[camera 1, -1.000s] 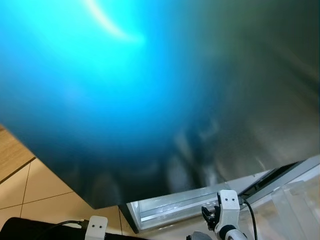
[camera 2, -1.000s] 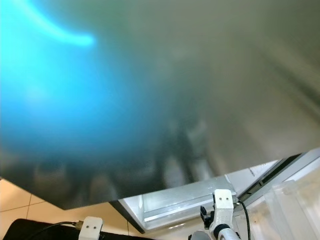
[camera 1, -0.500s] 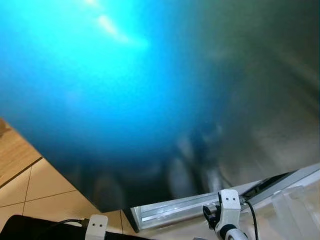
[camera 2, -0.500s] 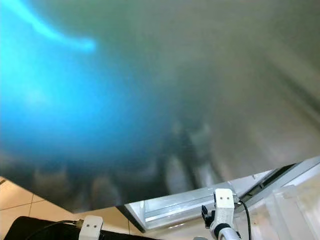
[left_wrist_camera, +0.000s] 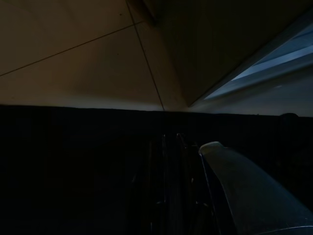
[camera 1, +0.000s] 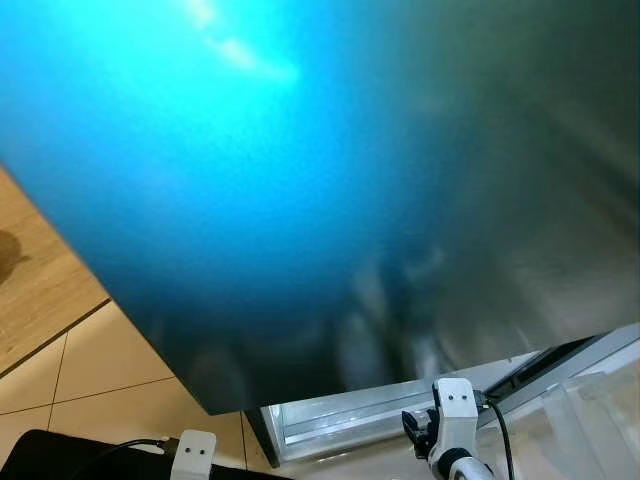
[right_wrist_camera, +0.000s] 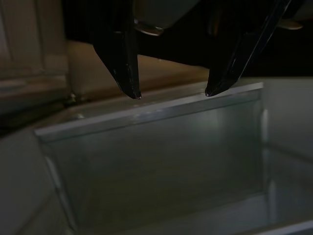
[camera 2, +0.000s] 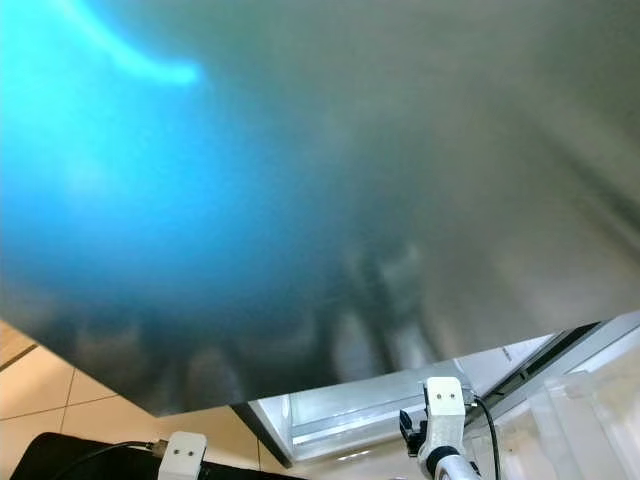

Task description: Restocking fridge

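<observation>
Right gripper (right_wrist_camera: 170, 93): its two black fingers (right_wrist_camera: 122, 58) stand apart with nothing between them, tips poised just above the rim of a clear bin (right_wrist_camera: 161, 161).
Right arm (camera 1: 455, 430): its white wrist with a black cable rises at the lower edge of the head views, right of centre, in front of the fridge's open lower part.
Left gripper (left_wrist_camera: 168, 186): sunk in deep shade at the wrist camera; whether its fingers are parted or together, I cannot tell.
Left arm (camera 1: 192, 455): a white piece of it shows at the bottom edge of the head views, beside a dark shape with a cable.
Clear bin: transparent walls, pale and glassy, seen from above; nothing can be made out inside.
Floor (camera 1: 60, 370): beige tiles with dark joints, meeting a wood-toned strip on the robot's left.
Fridge door (camera 1: 330, 170): a big blurred steel panel very close to the head camera, glowing blue on the left, grey on the right.
Fridge interior (camera 1: 350, 415): a pale shelf edge and frame show below the door's lower edge.
</observation>
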Controlling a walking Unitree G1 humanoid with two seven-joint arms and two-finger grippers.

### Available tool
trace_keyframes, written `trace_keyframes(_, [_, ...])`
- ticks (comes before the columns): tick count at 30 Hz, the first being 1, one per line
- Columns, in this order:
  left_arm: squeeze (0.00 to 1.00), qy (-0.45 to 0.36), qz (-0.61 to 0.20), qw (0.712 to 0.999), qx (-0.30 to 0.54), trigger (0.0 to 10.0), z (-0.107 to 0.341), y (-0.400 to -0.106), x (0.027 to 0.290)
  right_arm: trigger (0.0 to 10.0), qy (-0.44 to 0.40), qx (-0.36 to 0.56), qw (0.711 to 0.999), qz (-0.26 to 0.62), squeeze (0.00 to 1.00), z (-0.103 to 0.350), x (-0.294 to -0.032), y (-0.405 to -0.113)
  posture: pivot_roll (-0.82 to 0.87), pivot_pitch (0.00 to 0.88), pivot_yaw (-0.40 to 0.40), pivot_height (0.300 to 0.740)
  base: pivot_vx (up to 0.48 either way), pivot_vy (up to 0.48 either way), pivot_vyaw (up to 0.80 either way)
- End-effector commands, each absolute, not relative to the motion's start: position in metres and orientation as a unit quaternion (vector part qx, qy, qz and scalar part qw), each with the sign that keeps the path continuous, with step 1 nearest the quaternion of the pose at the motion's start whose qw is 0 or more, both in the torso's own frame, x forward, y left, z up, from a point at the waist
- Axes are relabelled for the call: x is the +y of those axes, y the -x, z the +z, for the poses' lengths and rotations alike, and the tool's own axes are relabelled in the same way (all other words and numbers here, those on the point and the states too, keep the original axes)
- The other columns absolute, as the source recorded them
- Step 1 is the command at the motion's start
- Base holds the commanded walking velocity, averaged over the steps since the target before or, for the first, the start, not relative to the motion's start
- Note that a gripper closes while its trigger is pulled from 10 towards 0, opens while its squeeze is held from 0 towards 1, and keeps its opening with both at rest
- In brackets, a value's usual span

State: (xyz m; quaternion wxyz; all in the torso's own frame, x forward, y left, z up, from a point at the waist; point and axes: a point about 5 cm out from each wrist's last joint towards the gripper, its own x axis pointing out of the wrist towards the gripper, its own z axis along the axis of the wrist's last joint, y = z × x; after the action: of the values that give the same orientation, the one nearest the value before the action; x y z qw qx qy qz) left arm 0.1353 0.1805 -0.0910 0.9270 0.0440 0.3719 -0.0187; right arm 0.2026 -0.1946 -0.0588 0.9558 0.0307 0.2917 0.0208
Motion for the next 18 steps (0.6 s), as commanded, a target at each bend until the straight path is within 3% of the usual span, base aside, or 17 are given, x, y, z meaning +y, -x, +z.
trace_keyframes(1, [0.0,-0.04,-0.024,0.92,0.389,10.0,-0.0951,-0.1268,0.1767,10.0,-0.031,0.32,0.947,0.017,0.0,-0.0659,-0.1947,-0.1935,-0.11,0.097,0.023,0.716,0.0,0.0,0.0])
trace_keyframes(15, [0.0,-0.03,-0.026,0.919,0.391,10.0,-0.0955,-0.1264,0.1764,10.0,-0.034,0.334,0.942,0.023,0.0,-0.0695,-0.1907,-0.1899,-0.1,0.102,0.017,0.716,0.0,0.0,0.0])
trace_keyframes(18, [0.0,-0.029,-0.025,0.919,0.392,10.0,-0.0956,-0.1264,0.1763,10.0,-0.034,0.337,0.941,0.022,0.0,-0.07,-0.191,-0.1892,-0.1,0.104,0.017,0.716,-0.256,0.0,0.0])
